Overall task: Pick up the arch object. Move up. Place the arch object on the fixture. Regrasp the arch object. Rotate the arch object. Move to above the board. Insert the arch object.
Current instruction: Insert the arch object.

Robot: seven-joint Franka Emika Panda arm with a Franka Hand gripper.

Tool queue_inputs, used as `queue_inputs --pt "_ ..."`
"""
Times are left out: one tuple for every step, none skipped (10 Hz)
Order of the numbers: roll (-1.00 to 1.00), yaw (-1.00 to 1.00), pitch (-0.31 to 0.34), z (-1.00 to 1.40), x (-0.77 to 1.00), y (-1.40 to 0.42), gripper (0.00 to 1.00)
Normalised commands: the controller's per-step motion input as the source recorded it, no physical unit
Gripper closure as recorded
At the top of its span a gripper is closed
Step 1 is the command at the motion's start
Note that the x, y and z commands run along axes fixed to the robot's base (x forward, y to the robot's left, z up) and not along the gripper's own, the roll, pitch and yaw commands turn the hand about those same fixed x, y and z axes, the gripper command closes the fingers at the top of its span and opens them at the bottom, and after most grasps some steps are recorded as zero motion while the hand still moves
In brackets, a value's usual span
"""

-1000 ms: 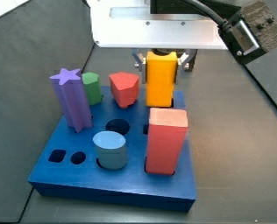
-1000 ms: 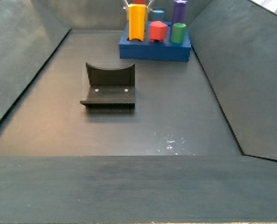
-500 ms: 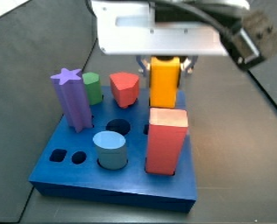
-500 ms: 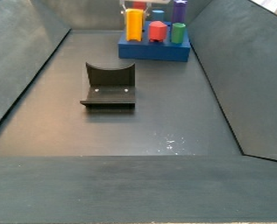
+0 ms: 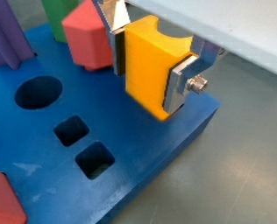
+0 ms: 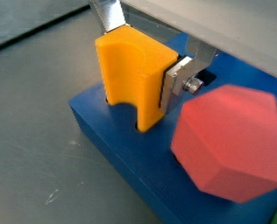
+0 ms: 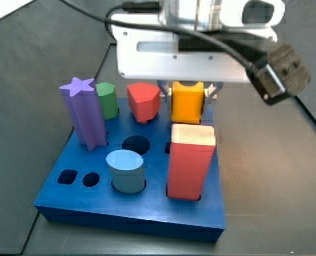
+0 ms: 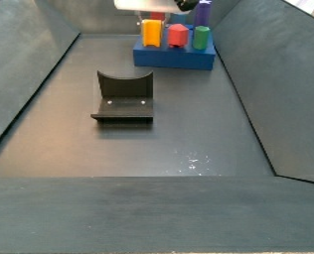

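Note:
The arch object [image 7: 188, 103] is an orange-yellow block standing upright at the far right corner of the blue board [image 7: 81, 205]. Its lower end sits down in the board there, as both wrist views show [image 5: 152, 66] [image 6: 131, 74]. My gripper [image 7: 188, 88] is shut on the arch object, one silver finger [image 5: 183, 77] on each side [image 6: 177, 79]. The arch notch faces outward, away from the pegs. The fixture [image 8: 122, 97], a dark notched bracket, stands empty on the floor, well away from the board [image 8: 173, 58].
On the board stand a purple star post [image 7: 79, 112], a green peg [image 7: 105, 100], a red pentagon peg [image 7: 143, 101] right next to the arch, a light blue cylinder [image 7: 126, 171] and a big red block [image 7: 190, 160]. Open holes [image 5: 38, 92] show near the front.
My gripper has come down with the arch object. The arch now stands lower, with less of it showing above the board. The white hand still leaves its top in view.

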Motion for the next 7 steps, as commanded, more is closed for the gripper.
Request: queue_inputs --pt "0.18 -0.03 0.0 -0.35 0.06 -0.13 1.0" --pt "0.16 -0.03 -0.001 -0.34 0.03 -0.11 1.0" --pt "0.08 -0.03 -0.046 -0.25 0.0 0.0 1.0" --pt "0.0 -0.02 -0.077 -0.09 0.0 0.0 1.0" --pt "-0.05 -0.04 -0.156 -0.07 -0.03 0.05 1.0" --pt "0.0 0.0 -0.034 0.0 0.0 0.0 1.0" --pt "0.0 0.0 0.0 0.0 0.0 0.0 1.0"
